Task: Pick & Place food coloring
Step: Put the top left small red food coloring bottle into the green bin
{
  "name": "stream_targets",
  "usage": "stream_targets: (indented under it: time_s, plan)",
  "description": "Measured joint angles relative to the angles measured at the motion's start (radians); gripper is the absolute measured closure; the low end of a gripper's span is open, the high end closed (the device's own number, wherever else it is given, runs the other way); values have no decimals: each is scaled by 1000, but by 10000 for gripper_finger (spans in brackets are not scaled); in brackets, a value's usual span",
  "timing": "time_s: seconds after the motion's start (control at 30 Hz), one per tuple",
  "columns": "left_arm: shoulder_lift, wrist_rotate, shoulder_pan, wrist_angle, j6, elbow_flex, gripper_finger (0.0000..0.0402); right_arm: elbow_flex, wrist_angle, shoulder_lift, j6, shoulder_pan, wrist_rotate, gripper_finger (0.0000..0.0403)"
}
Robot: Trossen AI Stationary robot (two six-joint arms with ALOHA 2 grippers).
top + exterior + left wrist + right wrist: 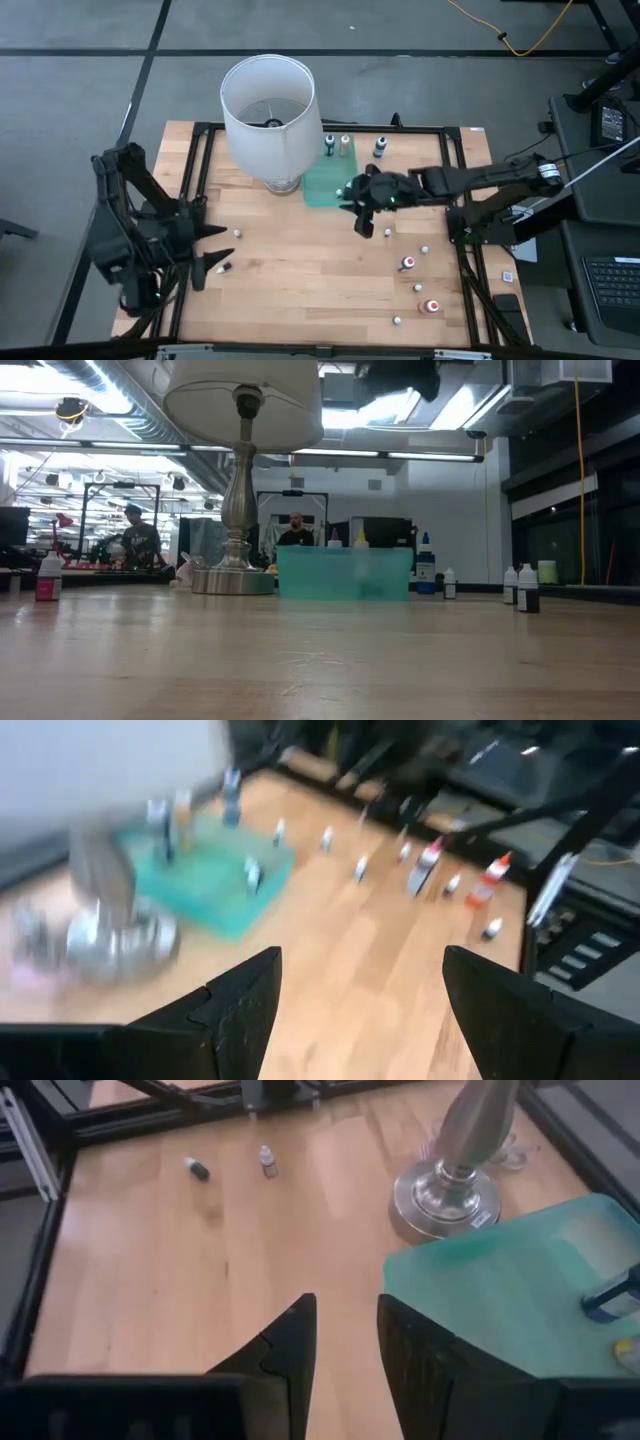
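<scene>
Food coloring bottles [407, 263] scattered over wooden table [300, 280], mostly right half; few stand at green tray [325, 185] by lamp [268, 120]. Right gripper [360, 205] at tray's near corner, jaws nearly closed, holding nothing visible. Left gripper [215, 250] near left edge, jaws open, empty; one bottle just beside its fingertips.

From overhead we look straight down on the whole table [300, 260], both arms at its sides. At table-top height we look level across the boards into the room, the lamp [240, 470] and green tray [345, 575] close ahead. From the left wrist we face across the table toward the tray [215, 880]. From the right wrist we look down near the tray [510, 1295] and lamp base [445, 1200]. All four share tray and lamp.
</scene>
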Motion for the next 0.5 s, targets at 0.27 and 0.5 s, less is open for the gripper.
stream_targets:
  time_s: [0.27,0.5]
  plan:
    - [50,306,-4,0,-417,-206,132,-1,-5,8,104,121,109,292]
    - [160,535,-9,25,-587,-288,132,-1,15,7,114,148,192,292]
